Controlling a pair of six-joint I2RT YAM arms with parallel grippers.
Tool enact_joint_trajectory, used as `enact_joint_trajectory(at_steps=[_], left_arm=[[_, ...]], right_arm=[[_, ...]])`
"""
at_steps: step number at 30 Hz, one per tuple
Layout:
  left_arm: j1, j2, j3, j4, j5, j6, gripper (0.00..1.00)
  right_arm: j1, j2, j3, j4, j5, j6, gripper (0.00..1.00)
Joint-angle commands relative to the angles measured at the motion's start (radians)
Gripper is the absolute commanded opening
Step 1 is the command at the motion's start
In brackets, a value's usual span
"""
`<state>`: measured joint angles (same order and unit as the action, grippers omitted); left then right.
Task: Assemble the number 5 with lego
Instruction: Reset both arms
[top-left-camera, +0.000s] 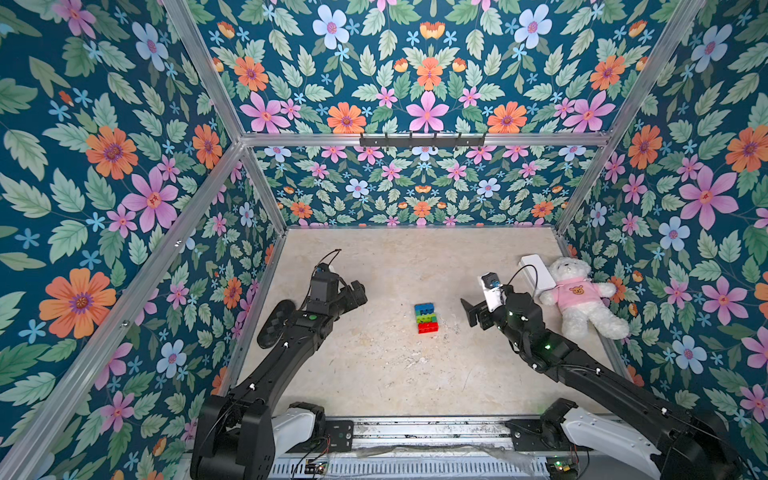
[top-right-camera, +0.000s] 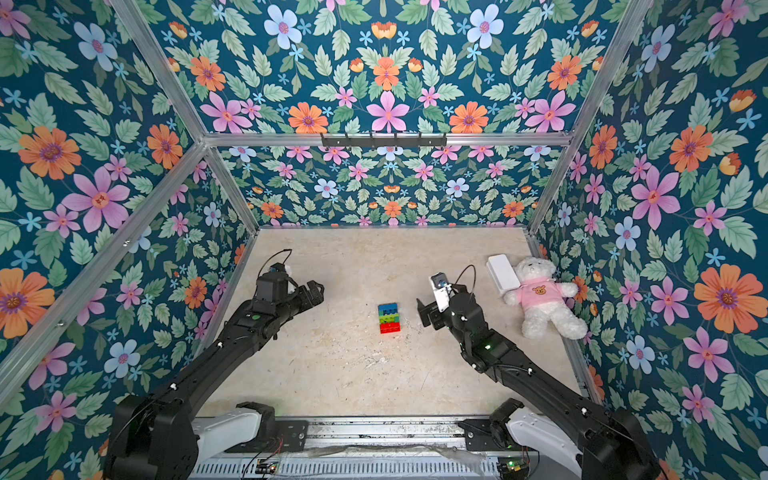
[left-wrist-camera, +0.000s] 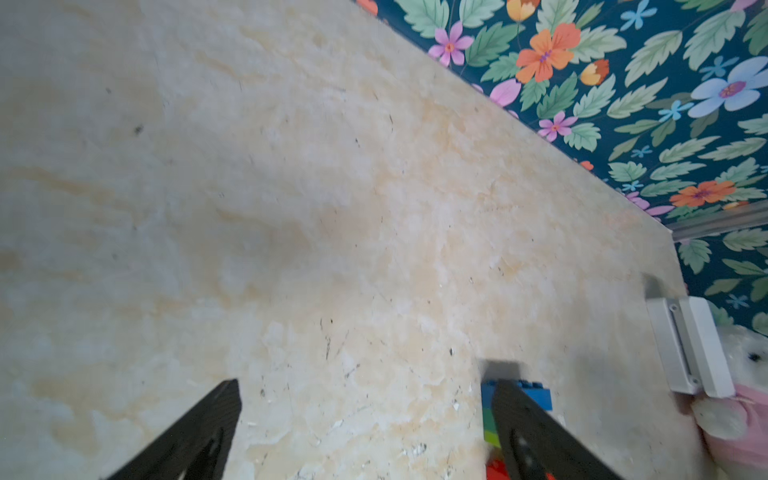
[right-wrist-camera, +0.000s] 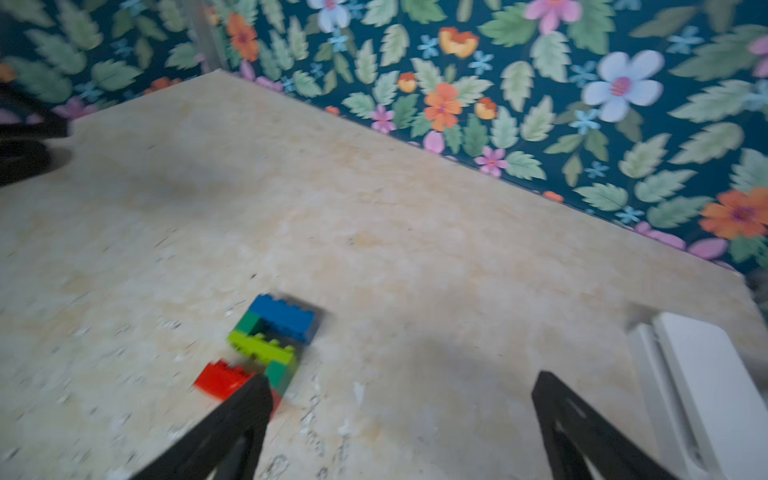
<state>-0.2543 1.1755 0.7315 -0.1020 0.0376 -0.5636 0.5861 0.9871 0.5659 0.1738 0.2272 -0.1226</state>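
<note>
Both top views: from bases at the near edge, the left arm (top-left-camera: 286, 345) and the right arm (top-left-camera: 552, 353) are extended over the beige table (top-left-camera: 374, 374), each bent at the elbow and angled inward. The left gripper (top-left-camera: 358, 293) is held over the table's left part. In the left wrist view its jaws are seen spread wide, with only bare table between them. The right gripper (top-left-camera: 471, 312) is likewise released, and nothing is grasped between its parted jaws in the right wrist view. Between the two grippers, apart from both, the number 5 (top-left-camera: 427, 318) is laid flat on the table. Its lego (right-wrist-camera: 266, 345) is joined in layers: red nearest, then dark green, lime, dark green, and blue farthest. Part of it is hidden behind one jaw in the left wrist view, and its red end is overlapped by a jaw in the blurred right wrist view. Farther right, a white teddy (top-left-camera: 582, 297) is laid on its back by the side wall, its head just beside a white box (top-left-camera: 537, 272). A bear-face emblem is shown on its pink sweater. At the far side, a black hook rail (top-left-camera: 422, 141) is mounted on the floral wall (top-left-camera: 428, 83).
</note>
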Motion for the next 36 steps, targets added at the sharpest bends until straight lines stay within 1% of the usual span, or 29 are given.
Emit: enact_joint_trajectory(at_steps=[1, 3, 4, 7, 9, 12, 14, 16, 17, 19, 20, 21, 23, 24, 25, 26, 27, 28, 29, 30, 31, 32, 33, 34, 35, 36], left_arm=[[0.000, 0.009, -0.005, 0.115, -0.198, 0.108, 0.99], [0.002, 0.011, -0.059, 0.256, -0.328, 0.189, 0.99], [0.002, 0.026, -0.079, 0.302, -0.387, 0.249, 0.99], [0.020, 0.091, -0.120, 0.410, -0.530, 0.370, 0.99], [0.048, 0.141, -0.165, 0.494, -0.559, 0.418, 0.99], [0.071, 0.210, -0.271, 0.706, -0.591, 0.471, 0.99], [0.073, 0.239, -0.331, 0.844, -0.613, 0.494, 0.99], [0.090, 0.261, -0.390, 1.006, -0.588, 0.507, 0.99], [0.091, 0.266, -0.394, 1.036, -0.591, 0.506, 0.99], [0.102, 0.292, -0.412, 1.142, -0.532, 0.551, 0.99], [0.104, 0.307, -0.411, 1.156, -0.512, 0.559, 0.99], [0.109, 0.332, -0.426, 1.214, -0.492, 0.571, 0.99], [0.118, 0.385, -0.463, 1.355, -0.442, 0.590, 0.99], [0.143, 0.385, -0.452, 1.329, -0.415, 0.566, 0.98], [0.170, 0.373, -0.441, 1.262, -0.366, 0.540, 0.97], [0.180, 0.399, -0.454, 1.300, -0.340, 0.536, 0.97], [0.181, 0.460, -0.475, 1.448, -0.333, 0.568, 0.97], [0.182, 0.439, -0.462, 1.382, -0.328, 0.553, 0.98], [0.195, 0.412, -0.441, 1.279, -0.306, 0.530, 0.99], [0.205, 0.433, -0.452, 1.343, -0.284, 0.534, 0.99], [0.205, 0.439, -0.455, 1.369, -0.286, 0.539, 0.99], [0.205, 0.424, -0.449, 1.321, -0.286, 0.535, 0.99], [0.205, 0.424, -0.448, 1.315, -0.288, 0.535, 0.99], [0.205, 0.432, -0.452, 1.342, -0.288, 0.537, 0.99], [0.205, 0.430, -0.452, 1.338, -0.289, 0.536, 0.99], [0.205, 0.426, -0.450, 1.325, -0.288, 0.536, 0.99]], right_arm=[[-0.114, -0.005, -0.009, 0.095, 0.158, 0.155, 0.99], [-0.212, -0.013, -0.035, 0.143, 0.221, 0.220, 0.99], [-0.256, -0.016, -0.054, 0.174, 0.250, 0.247, 0.99], [-0.350, -0.011, -0.107, 0.235, 0.286, 0.283, 0.99], [-0.390, 0.007, -0.152, 0.294, 0.304, 0.272, 0.99], [-0.436, 0.048, -0.232, 0.422, 0.325, 0.247, 0.99], [-0.466, 0.072, -0.289, 0.515, 0.306, 0.251, 0.99], [-0.476, 0.102, -0.375, 0.695, 0.290, 0.214, 0.99], [-0.476, 0.119, -0.409, 0.775, 0.290, 0.197, 0.99], [-0.485, 0.171, -0.470, 0.943, 0.265, 0.194, 0.99], [-0.490, 0.203, -0.490, 1.018, 0.245, 0.198, 0.99], [-0.490, 0.243, -0.507, 1.117, 0.222, 0.171, 0.99], [-0.498, 0.311, -0.516, 1.188, 0.173, 0.155, 0.99], [-0.507, 0.378, -0.526, 1.274, 0.161, 0.157, 0.99], [-0.508, 0.466, -0.537, 1.388, 0.149, 0.148, 0.99], [-0.504, 0.534, -0.540, 1.513, 0.158, 0.112, 0.99], [-0.497, 0.501, -0.532, 1.443, 0.166, 0.114, 0.99], [-0.503, 0.436, -0.508, 1.275, 0.151, 0.155, 0.99], [-0.523, 0.450, -0.494, 1.256, 0.123, 0.163, 0.99], [-0.518, 0.499, -0.477, 1.330, 0.197, 0.151, 0.99], [-0.507, 0.484, -0.467, 1.283, 0.210, 0.155, 0.99], [-0.507, 0.453, -0.462, 1.205, 0.204, 0.170, 0.99], [-0.507, 0.466, -0.462, 1.237, 0.202, 0.166, 0.99], [-0.506, 0.493, -0.474, 1.321, 0.208, 0.146, 0.99], [-0.507, 0.484, -0.476, 1.303, 0.208, 0.148, 0.99], [-0.507, 0.465, -0.466, 1.242, 0.204, 0.161, 0.99]])
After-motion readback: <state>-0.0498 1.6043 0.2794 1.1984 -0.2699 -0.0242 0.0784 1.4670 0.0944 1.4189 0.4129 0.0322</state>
